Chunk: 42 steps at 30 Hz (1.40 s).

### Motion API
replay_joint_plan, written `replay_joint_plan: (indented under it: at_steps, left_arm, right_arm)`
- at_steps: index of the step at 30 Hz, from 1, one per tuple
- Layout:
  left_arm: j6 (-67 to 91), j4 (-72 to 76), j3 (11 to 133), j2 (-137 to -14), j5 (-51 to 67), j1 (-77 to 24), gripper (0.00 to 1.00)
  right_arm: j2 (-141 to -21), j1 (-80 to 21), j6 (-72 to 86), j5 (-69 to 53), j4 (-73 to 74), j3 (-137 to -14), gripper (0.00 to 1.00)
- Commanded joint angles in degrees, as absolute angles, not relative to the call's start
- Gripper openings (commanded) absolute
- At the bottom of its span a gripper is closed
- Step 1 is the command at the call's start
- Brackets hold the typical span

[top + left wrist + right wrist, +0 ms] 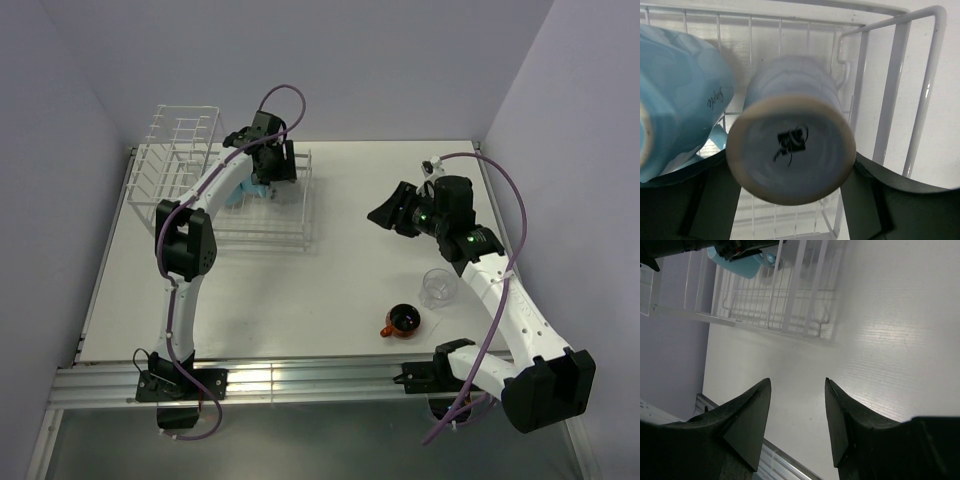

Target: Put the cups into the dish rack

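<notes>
My left end effector [268,165] sits over the dish rack [896,75], its jaws flanking an upside-down pale mug [790,145] beside a light blue mug [675,100]; I cannot tell if it grips. My right end effector [796,385] hangs open above the counter [330,290]. A glass tumbler [437,288] and an orange cup [403,321] stand on the counter.

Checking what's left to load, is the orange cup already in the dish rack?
No, the orange cup stands on the table by the glass tumbler, well apart from the dish rack.
</notes>
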<state>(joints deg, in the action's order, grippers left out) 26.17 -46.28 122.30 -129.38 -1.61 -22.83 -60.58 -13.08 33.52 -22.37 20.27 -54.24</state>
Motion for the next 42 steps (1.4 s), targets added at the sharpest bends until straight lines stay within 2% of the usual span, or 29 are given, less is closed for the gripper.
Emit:
replay_joint_plan:
  at_steps: [1,17,20,21,22,42]
  left_arm:
    - [26.19,-43.33,124.8,-129.99,-2.29,-23.29,0.75]
    - [24.7,-40.43,123.58,-126.92,-2.64,-25.05,0.76]
    - [24.17,-40.17,123.4,-126.04,-3.51,-25.49,0.79]
    - [24.17,-40.08,123.31,-125.86,-3.69,-25.49,0.84]
    - [24.17,-40.25,123.22,-125.77,-3.95,-25.49,0.85]
    - [23.55,-41.75,120.77,-115.15,-13.62,-27.95,0.86]
  right_arm:
    - [-60.38,-13.1,32.61,-22.59,18.46,-53.88,0.55]
    - [-60.21,-13.1,31.91,-21.8,18.81,-53.96,0.56]
    - [-60.12,-13.1,31.9,-21.71,18.9,-53.96,0.56]
    - [-60.03,-13.1,31.9,-21.71,18.98,-53.96,0.56]
    - [-59.94,-13.1,31.9,-21.71,18.98,-53.96,0.56]
    - [-58.89,-13.1,30.5,-19.16,21.62,-55.98,0.56]
